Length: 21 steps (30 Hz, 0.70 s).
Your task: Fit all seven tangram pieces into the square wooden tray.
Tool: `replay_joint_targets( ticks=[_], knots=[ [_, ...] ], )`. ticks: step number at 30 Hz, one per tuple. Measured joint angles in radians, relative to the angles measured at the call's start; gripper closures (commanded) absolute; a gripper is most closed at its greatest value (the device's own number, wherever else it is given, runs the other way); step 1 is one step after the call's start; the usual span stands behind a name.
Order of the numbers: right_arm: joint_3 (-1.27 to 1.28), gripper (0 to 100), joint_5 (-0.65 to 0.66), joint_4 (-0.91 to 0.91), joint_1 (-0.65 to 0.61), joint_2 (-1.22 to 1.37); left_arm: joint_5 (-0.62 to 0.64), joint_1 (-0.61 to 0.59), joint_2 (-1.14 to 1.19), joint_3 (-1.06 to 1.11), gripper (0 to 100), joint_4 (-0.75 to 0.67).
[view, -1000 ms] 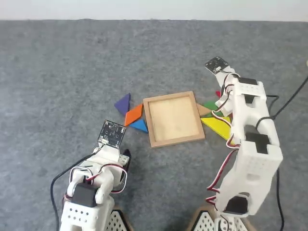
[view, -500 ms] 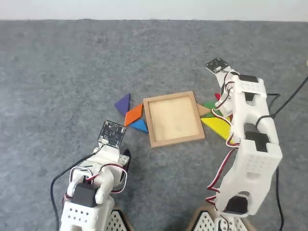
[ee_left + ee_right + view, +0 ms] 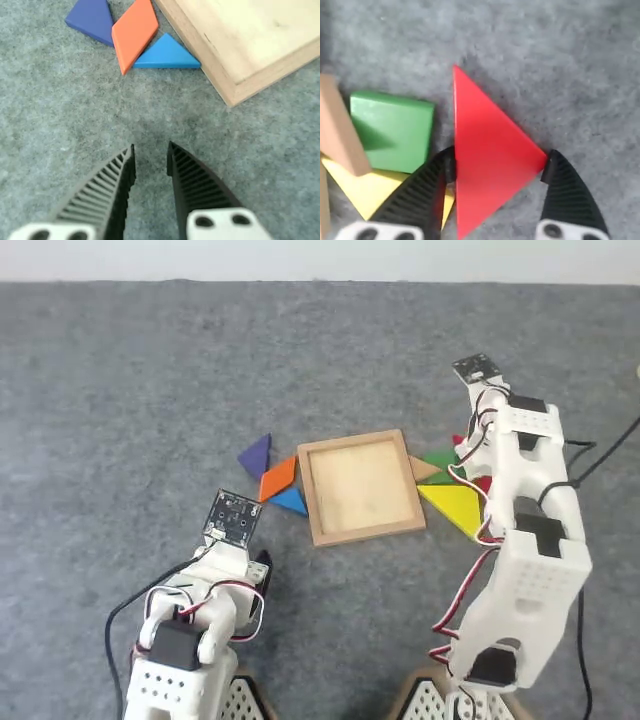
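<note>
Fuzzy grey mat (image 3: 150, 370) runs back to a white wall (image 3: 300, 260), left gripper (image 3: 150, 146) gaping empty over it, right gripper (image 3: 500, 154) pinching the red triangle (image 3: 487, 132).

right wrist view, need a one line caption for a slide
Right gripper clasping the red triangle, beside the green square and yellow triangle.

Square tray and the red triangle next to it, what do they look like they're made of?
Square tray: pale bare wood with a matte look and faint grain streaks on the rim and floor; probably unvarnished. Red triangle: a flat piece in one even colour, smooth, with crisp edges; painted wood seems likely, though coloured plastic can't be ruled out.
</note>
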Motion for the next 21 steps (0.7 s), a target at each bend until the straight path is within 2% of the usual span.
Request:
replay_joint_targets(
  ticks=[4,10,21],
  knots=[
    [-0.006,76.9,-0.002,0.002,-0.002,0.002,0.0,0.0,0.0,0.0,90,0.0],
    [-0.017,93.5,-0.017,0.048,-0.005,0.002,0.0,0.0,0.0,0.0,90,0.0],
    [-0.023,91.9,-0.074,0.074,-0.003,-0.021,0.0,0.0,0.0,0.0,90,0.0]
  ],
)
